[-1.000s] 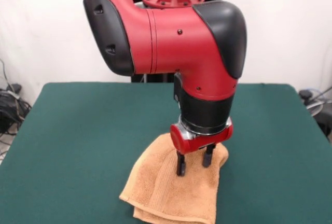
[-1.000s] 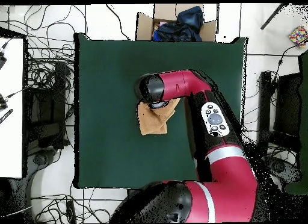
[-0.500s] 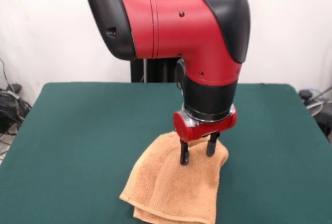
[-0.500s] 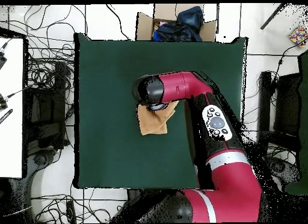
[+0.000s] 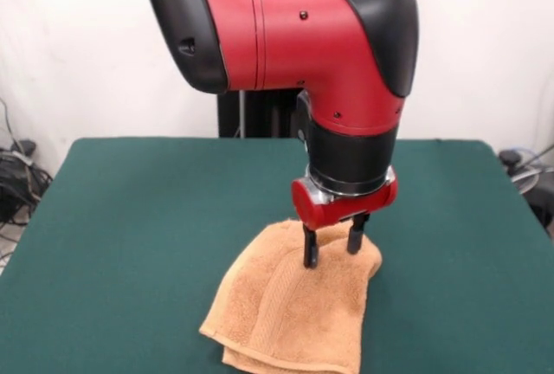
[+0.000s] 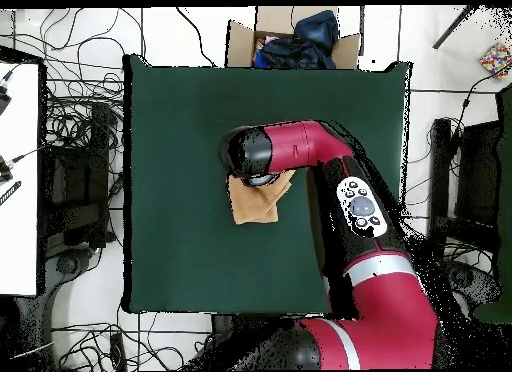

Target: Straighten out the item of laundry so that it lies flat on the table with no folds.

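An orange-tan towel (image 5: 290, 313) lies folded over on the dark green table (image 5: 138, 218), near its front edge in the front view. In the overhead view the towel (image 6: 255, 206) shows just below the arm's wrist, partly hidden by it. My gripper (image 5: 331, 249) hangs straight down just above the towel's far end. Its two black fingers (image 5: 309, 248) stand apart and hold nothing.
A cardboard box with dark clothes (image 6: 292, 40) stands beyond the table's far edge in the overhead view. Cables and equipment (image 6: 70, 158) lie on the floor beside the table. A white desk (image 6: 18, 178) is at the left edge.
The gripper has risen a little and moved slightly towards the right in the front view, away from the towel. The towel has not moved.
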